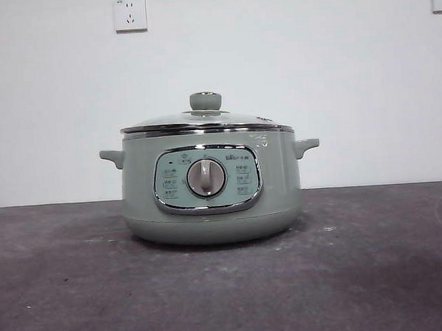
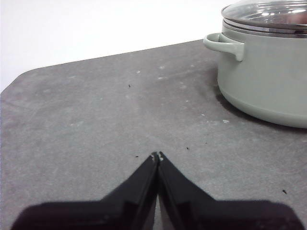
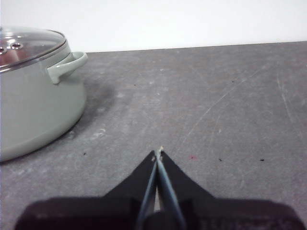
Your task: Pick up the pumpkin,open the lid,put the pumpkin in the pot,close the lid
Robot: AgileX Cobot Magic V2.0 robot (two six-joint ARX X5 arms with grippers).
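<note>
Now: domed lid [image 1: 203, 120] on round pot [image 1: 212, 203] | left tool [image 2: 158, 155] closed, empty | right tool [image 3: 158, 152] closed, empty

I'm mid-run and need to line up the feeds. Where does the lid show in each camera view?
Front view: the lid sits closed on the pot, centre of the picture.
Left wrist view: lid at the upper right corner, cut by the edge.
Right wrist view: lid at the upper left, partly cut off.
Shared landmark: the pot's side handles.
</note>
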